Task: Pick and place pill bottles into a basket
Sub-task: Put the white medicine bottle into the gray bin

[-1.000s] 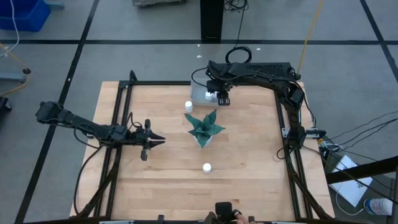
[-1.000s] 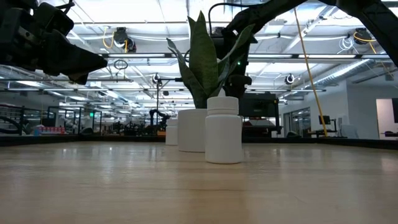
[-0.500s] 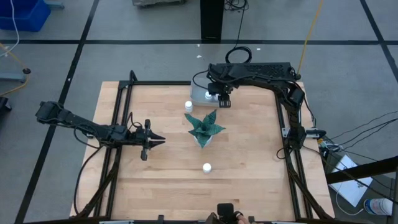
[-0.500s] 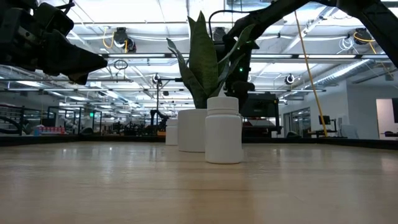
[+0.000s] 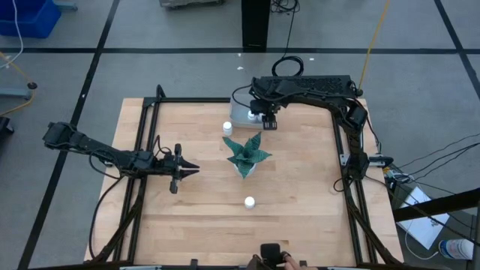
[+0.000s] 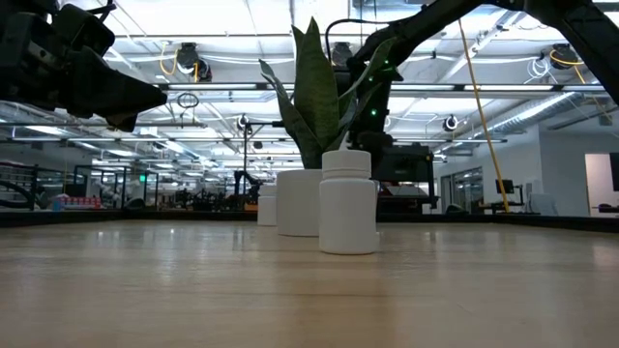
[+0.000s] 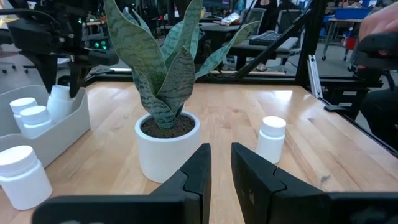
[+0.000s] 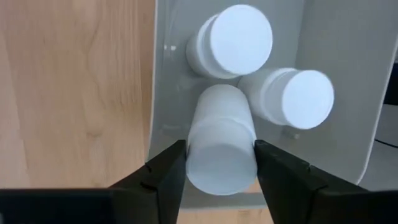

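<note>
1. High view, nearest the table's front edge: the front bottle [image 5: 249, 202] stood upright on the bare wood, well apart from the basket, with no gripper near it. It had yet to be collected.
2. Farther in and off to the left side, the left gripper [image 5: 193, 170] hung above the table, waiting. Its fingers [image 7: 198, 171] were drawn almost together with only a narrow gap, and they held nothing.
3. At mid-table stood the plant [image 5: 246, 154] in its white pot, between the front bottle and the basket.
4. Just past the plant, the second loose bottle [image 5: 227, 127] stood upright on the wood just beside the basket's wall, outside it. It also remained to be placed.
5. At the far edge, the basket [image 5: 238, 116] already held two standing bottles [image 8: 233, 40]. The right gripper [image 5: 268, 121] hung over it, its fingers [image 8: 165, 177] lying against both sides of a third bottle [image 8: 222, 149], which was down inside the basket next to the pair.
6. My estimate: three of five bottles were in, the third awaiting release, and two were left.
</note>
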